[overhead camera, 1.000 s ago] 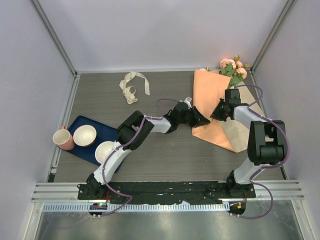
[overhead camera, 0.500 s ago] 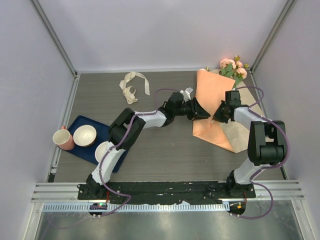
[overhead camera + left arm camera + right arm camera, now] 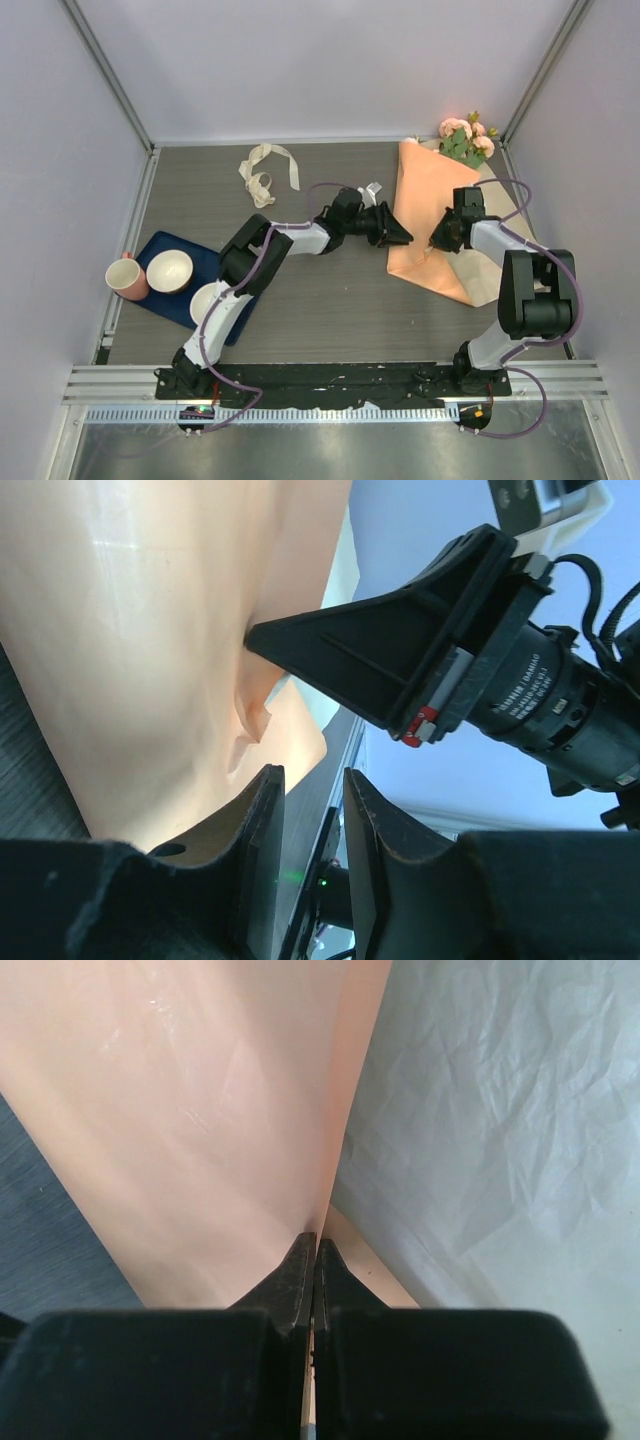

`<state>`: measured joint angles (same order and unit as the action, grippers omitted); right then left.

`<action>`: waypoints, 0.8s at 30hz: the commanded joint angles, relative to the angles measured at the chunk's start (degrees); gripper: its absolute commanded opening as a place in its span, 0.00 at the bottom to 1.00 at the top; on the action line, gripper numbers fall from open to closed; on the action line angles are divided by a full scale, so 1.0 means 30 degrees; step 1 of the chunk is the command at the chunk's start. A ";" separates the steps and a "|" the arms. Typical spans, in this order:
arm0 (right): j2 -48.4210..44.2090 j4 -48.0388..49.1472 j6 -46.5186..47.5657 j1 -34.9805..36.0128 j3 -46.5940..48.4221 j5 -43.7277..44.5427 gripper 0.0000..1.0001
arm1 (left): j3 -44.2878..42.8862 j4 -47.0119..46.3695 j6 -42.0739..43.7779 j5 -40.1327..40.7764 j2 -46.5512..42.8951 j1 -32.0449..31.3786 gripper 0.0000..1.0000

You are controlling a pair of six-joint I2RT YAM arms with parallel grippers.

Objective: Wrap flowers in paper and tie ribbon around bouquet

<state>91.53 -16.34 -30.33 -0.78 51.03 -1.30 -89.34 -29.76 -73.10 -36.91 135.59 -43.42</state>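
Wrapping was the step in hand: the thin orange-peach paper sheet point(image 3: 425, 195) lay folded over the pale pink roses point(image 3: 466, 138) at the far right of the grey surface point(image 3: 330, 300). The right gripper point(image 3: 438, 240) held its jaws clamped on the fold's edge. The left gripper point(image 3: 403, 237) had its jaws apart and empty, just beside the sheet. The next move probably called for rolling the sheet tighter before the curled cream ribbon point(image 3: 265, 170).

A dark blue tray point(image 3: 178, 303) is lying at the near left of the grey table point(image 3: 330, 310), carrying a white bowl point(image 3: 169, 270) and a second bowl point(image 3: 206, 300) (partly hidden). A pink mug point(image 3: 127, 277) is standing at the tray's left edge.
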 commanded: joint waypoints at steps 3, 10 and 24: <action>-0.1357 0.0026 -0.0116 -0.0035 -0.0689 -0.0535 0.01 | -0.0044 -0.0920 -0.0155 -0.1204 0.0535 -0.0088 0.33; -0.1708 -0.0530 0.0119 -0.0298 -0.0923 0.0374 0.01 | 0.0365 -0.1828 -0.0828 -0.1526 0.0829 -0.0088 0.36; -0.1680 -0.0472 0.0383 -0.0444 -0.1393 0.0375 0.01 | 0.0923 -0.1330 -0.0595 -0.1262 0.1210 -0.0701 0.34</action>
<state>87.77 -17.61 -30.04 -1.74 46.83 -1.26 -87.07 -32.34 -75.00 -39.99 138.63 -44.07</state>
